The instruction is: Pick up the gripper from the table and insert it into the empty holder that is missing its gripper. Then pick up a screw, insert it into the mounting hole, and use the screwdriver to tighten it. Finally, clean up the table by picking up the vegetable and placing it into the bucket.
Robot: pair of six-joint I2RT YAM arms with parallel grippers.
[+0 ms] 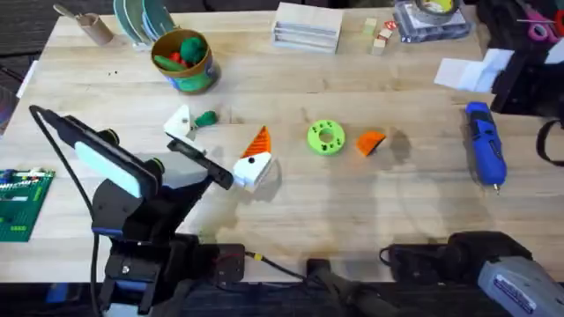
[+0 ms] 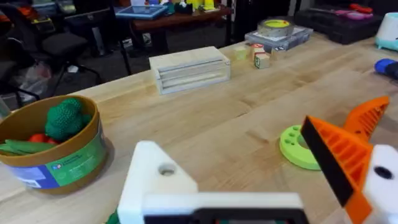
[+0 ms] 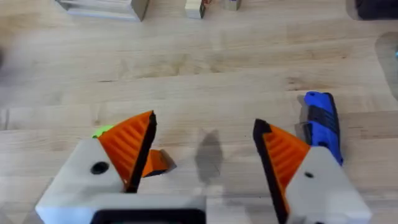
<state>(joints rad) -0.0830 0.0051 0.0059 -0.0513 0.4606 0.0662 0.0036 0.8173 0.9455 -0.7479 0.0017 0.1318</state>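
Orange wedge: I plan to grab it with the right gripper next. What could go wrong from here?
1. The wedge lies close beside the green disc. The right gripper is wide open, so a finger might catch or push the disc on the way down.
2. The wedge is small and stands upright, so it may slide or tip rather than seat between the pads.
3. The vegetable sits right beside the empty holder, so the insertion could knock it.

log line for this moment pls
left gripper: open, one holder bare | right gripper: open | loose gripper: on table | vegetable: not binned
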